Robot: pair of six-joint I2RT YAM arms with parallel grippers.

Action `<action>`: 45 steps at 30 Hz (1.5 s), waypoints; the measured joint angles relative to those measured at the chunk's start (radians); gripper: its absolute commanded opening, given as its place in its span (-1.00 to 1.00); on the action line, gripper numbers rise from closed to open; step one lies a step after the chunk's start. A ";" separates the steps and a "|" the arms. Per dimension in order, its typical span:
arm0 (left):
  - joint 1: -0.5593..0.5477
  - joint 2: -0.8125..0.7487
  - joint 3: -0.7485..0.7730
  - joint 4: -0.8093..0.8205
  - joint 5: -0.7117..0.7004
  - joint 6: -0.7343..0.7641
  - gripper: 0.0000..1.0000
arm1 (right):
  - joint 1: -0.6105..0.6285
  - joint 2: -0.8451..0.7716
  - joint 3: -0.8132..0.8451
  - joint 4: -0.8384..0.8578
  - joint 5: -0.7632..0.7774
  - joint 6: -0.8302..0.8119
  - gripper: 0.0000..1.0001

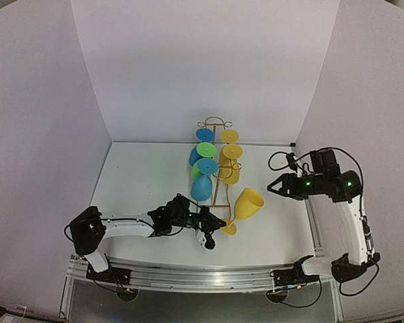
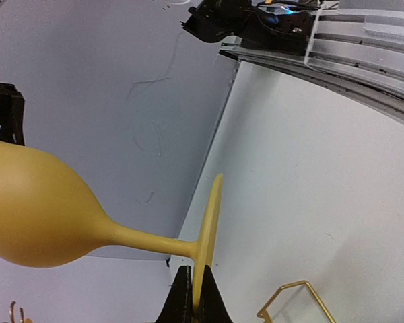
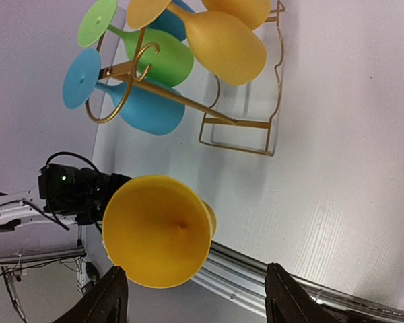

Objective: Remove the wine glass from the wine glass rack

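With the left end effector [image 1: 221, 227] pinched on the thin foot of the yellow wine glass [image 1: 248, 203], off and beside the wine glass rack [image 3: 237, 123], could let it tip and fall onto the worktop [image 1: 148, 182]; right end effector [image 1: 275, 186] spread apart, empty.

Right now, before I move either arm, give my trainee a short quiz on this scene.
1. True or false: the left tool grips the yellow wine glass by its bowl.
2. The right tool is: A) open and empty, B) shut on a glass, C) clamped on a wire hook.
3. What colours are the hanging glasses on the wine glass rack?

Key: 1 false, it pinches the foot. 2 A. 3 blue, green, yellow.
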 measured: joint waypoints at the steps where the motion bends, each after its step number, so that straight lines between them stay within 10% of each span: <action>1: -0.002 0.002 -0.006 0.036 -0.002 0.009 -1.00 | 0.000 -0.013 -0.011 -0.005 -0.020 0.000 0.28; 31: -0.015 0.014 0.028 0.120 -0.030 0.070 -1.00 | 0.003 -0.025 -0.110 0.092 -0.169 0.045 0.10; 40: -0.015 0.034 0.060 0.102 -0.030 0.073 -1.00 | 0.053 -0.004 -0.158 0.113 -0.165 0.047 -0.92; 45: -0.013 0.038 0.062 0.082 -0.051 0.074 -1.00 | 0.057 0.017 -0.156 0.097 -0.111 0.044 -1.00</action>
